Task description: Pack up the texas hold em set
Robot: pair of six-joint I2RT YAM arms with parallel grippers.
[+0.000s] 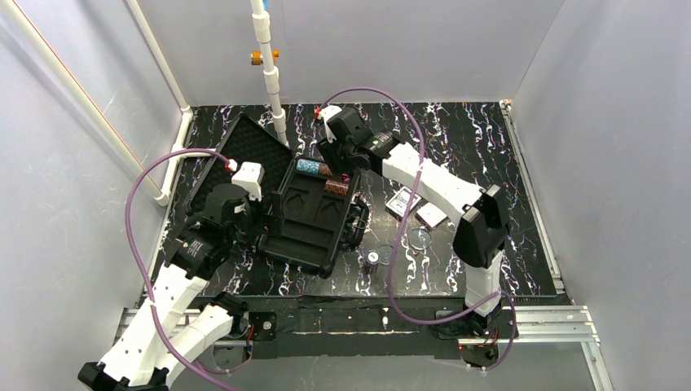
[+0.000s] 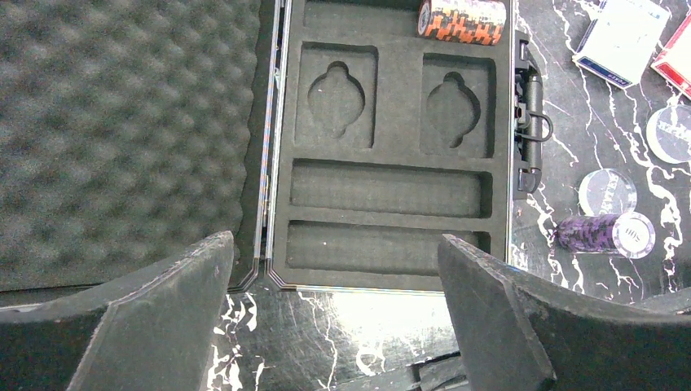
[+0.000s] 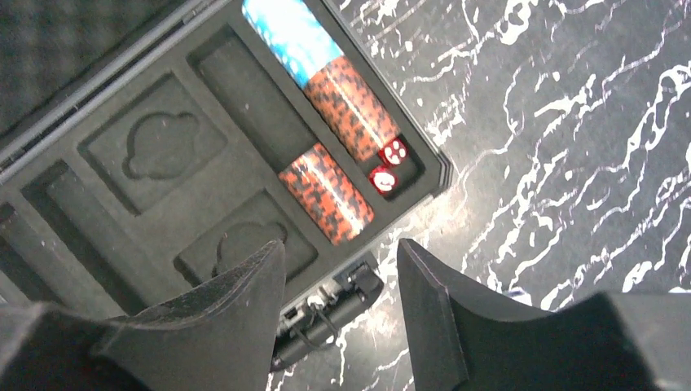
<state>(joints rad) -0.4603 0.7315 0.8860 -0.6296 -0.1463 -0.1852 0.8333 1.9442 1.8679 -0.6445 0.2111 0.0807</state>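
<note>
Black case [image 1: 314, 216] lies open — teal chips [image 3: 285, 32], brown stacks [image 3: 350, 106] (and red dice [image 3: 393, 150]) in its tray — decks [image 1: 403, 201] and purple chips [image 2: 595, 234] outside.

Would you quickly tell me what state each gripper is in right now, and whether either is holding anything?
Left gripper: open wide, holding nothing.
Right gripper: open, holding nothing.

This is looking like a robot lab. Plain grey walls [image 1: 607, 106] are closing in a black worktop [image 1: 477, 134] with white streaks, and two white robot arms [image 1: 436, 181] are sitting bolted to a metal rail [image 1: 547, 314] at its near edge. Purple cables [image 1: 128, 216] are looping off the arms, and a white pipe [image 1: 270, 77] is standing at the back.
</note>
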